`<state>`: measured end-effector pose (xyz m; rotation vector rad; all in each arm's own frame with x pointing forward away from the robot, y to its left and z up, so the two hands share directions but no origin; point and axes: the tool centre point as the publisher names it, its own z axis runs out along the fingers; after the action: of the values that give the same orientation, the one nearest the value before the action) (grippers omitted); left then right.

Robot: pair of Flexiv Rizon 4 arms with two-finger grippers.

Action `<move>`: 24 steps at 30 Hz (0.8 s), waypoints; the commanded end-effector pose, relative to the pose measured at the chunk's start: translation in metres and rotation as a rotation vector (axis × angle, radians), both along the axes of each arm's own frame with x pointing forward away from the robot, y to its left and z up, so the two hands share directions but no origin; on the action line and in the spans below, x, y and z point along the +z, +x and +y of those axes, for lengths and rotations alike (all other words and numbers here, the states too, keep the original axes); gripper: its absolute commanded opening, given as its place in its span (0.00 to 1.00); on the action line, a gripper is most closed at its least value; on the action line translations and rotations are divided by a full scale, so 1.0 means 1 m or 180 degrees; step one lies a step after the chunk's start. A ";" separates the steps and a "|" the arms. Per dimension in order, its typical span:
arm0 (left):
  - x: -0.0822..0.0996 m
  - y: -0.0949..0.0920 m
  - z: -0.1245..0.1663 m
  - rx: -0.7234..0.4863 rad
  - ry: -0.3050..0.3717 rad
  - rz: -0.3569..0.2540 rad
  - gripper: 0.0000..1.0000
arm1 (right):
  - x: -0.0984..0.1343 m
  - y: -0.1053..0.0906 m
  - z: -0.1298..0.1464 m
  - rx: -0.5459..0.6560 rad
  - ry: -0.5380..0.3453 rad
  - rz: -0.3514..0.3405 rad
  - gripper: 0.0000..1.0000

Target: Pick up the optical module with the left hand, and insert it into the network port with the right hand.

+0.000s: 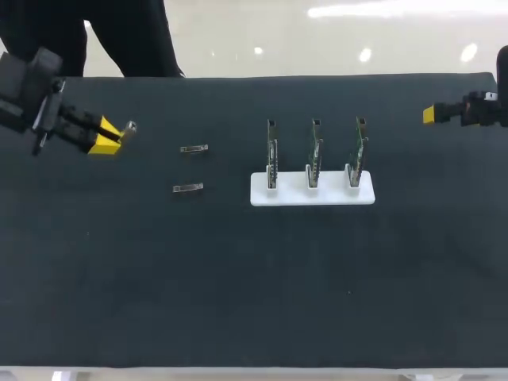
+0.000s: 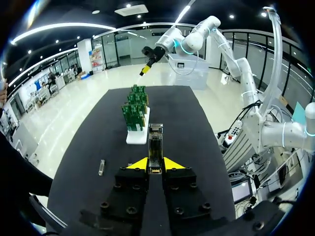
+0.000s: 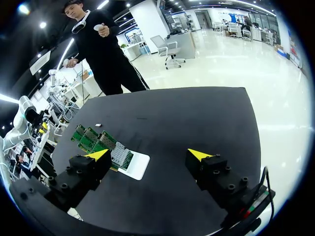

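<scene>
My left gripper (image 1: pixel 105 140) hovers over the table's far left, shut on a slim metal optical module (image 1: pixel 128 127) that juts out past its yellow tips. In the left wrist view the module (image 2: pixel 155 145) sits clamped between the fingers of that gripper (image 2: pixel 155 163) and points toward the white stand (image 2: pixel 136 137). The stand (image 1: pixel 312 195) holds three upright green boards (image 1: pixel 315 157) with network ports. My right gripper (image 1: pixel 429 114) is at the far right edge, and in its own view it (image 3: pixel 149 154) is wide open with nothing between its fingers, the boards (image 3: pixel 100 141) ahead and to one side.
Two more modules lie flat on the black mat left of the stand, one (image 1: pixel 194 148) farther back and one (image 1: pixel 188 188) nearer. The left wrist view shows one module (image 2: pixel 101 167) beside the gripper. A person stands beyond the far table edge.
</scene>
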<state>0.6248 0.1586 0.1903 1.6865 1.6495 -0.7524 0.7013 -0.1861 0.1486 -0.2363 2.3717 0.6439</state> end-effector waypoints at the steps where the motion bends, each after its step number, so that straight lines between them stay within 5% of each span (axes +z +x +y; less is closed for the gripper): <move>1: -0.002 0.000 -0.003 -0.0079 -0.0434 -0.0147 0.00 | 0.001 -0.001 0.001 -0.0015 -0.0012 0.0001 1.00; 24: 0.016 0.038 -0.089 -0.0152 -0.1393 -0.0076 0.00 | 0.001 -0.001 0.001 -0.0015 -0.0012 0.0001 1.00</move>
<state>0.6549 0.0785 0.2118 1.4248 1.3266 -1.0128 0.7013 -0.1861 0.1486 -0.2363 2.3717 0.6440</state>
